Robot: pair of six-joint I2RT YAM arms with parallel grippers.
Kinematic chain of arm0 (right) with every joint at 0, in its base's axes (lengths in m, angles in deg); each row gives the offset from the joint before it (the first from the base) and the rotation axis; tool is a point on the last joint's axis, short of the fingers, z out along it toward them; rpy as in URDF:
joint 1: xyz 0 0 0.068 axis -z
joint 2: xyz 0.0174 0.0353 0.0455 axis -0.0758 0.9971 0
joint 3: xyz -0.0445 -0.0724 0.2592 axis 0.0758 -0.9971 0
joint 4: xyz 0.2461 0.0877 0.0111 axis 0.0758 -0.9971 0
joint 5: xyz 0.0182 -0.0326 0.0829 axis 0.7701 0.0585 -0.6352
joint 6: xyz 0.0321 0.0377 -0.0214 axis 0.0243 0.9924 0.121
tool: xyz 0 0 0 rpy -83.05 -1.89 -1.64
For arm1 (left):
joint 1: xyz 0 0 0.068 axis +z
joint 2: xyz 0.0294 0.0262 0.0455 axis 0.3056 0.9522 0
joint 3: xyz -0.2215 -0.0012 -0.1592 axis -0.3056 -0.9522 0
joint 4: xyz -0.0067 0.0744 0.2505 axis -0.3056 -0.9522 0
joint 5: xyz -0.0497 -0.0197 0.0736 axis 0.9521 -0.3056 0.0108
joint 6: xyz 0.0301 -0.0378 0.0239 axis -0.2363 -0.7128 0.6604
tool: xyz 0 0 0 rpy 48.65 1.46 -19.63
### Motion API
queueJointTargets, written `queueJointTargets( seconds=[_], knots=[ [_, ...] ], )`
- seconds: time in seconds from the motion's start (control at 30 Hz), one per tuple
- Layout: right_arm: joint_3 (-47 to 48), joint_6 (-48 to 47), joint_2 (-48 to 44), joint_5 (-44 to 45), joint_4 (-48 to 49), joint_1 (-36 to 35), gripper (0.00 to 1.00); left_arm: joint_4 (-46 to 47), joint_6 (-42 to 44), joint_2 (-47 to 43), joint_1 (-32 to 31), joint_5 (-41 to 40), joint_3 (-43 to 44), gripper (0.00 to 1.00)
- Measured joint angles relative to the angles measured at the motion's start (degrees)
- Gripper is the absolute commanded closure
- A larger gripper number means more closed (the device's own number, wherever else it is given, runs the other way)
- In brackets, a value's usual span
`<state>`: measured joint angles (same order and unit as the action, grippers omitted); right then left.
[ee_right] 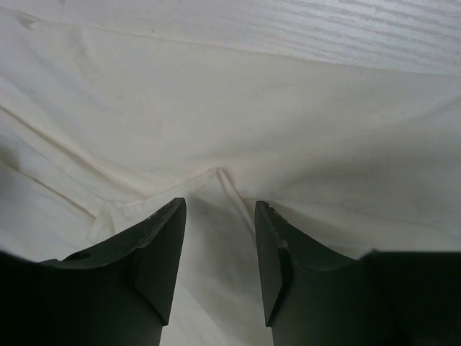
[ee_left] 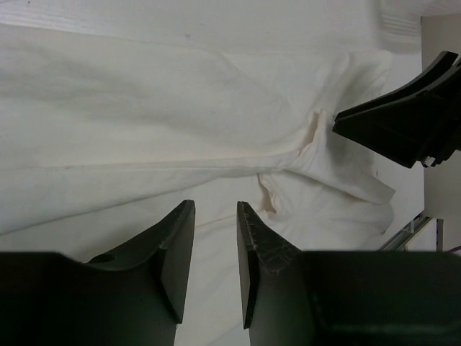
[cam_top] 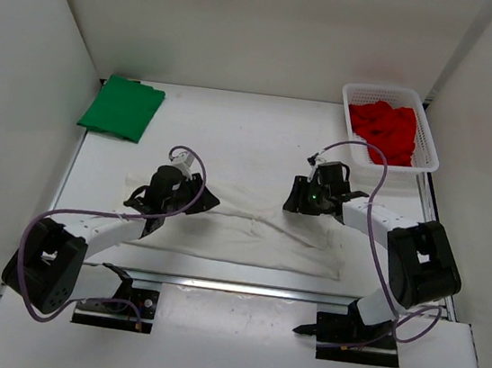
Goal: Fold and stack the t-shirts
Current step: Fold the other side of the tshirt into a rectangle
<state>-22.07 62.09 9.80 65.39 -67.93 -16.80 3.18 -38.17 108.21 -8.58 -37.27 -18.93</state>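
The white t-shirt (cam_top: 248, 237) lies as a long, rumpled band across the middle of the table. My left gripper (cam_top: 208, 199) hovers over its left part; in the left wrist view this gripper (ee_left: 216, 205) is open, with cloth (ee_left: 144, 122) below and nothing between its fingers. My right gripper (cam_top: 292, 199) is over the shirt's right part. In its own view it (ee_right: 220, 203) is open just short of a raised crease (ee_right: 216, 173). The green t-shirt (cam_top: 122, 107) lies folded at the back left. The red t-shirt (cam_top: 382, 129) sits crumpled in the basket.
A white mesh basket (cam_top: 427, 128) stands at the back right corner. White walls close in the table on the left, back and right. The right gripper's black fingers (ee_left: 403, 122) show at the right edge of the left wrist view.
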Motion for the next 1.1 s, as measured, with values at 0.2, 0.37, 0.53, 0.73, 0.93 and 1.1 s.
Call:
queueJointTargets(
  seconds=[0.2,0.37,0.53,0.73,0.93,1.1],
  knots=[
    [0.3,-0.6,2.2,-1.9,1.6,0.2,0.59,3.0,-0.2,1.7,0.0,1.2,-0.3,0.60],
    [0.9,-1.0,3.9,-2.6,1.8,-0.8,0.81,4.1,-0.5,2.5,-0.2,1.3,-0.8,0.60],
    [0.2,-0.1,2.1,-3.7,2.6,-1.4,0.92,4.1,-0.6,2.0,-0.2,1.3,-2.0,0.60],
    [-2.5,1.5,-4.3,-4.9,1.8,-3.1,1.00,4.2,-0.7,0.9,0.7,1.3,-2.3,0.60],
    [-4.0,3.5,-9.4,-3.9,-1.5,-9.6,0.98,4.0,-0.9,-1.2,2.1,1.3,-3.3,0.61],
    [-4.8,5.2,-11.1,-1.9,-4.1,-14.6,0.85,3.8,-0.9,-2.6,3.2,1.3,-3.3,0.60]
  ],
)
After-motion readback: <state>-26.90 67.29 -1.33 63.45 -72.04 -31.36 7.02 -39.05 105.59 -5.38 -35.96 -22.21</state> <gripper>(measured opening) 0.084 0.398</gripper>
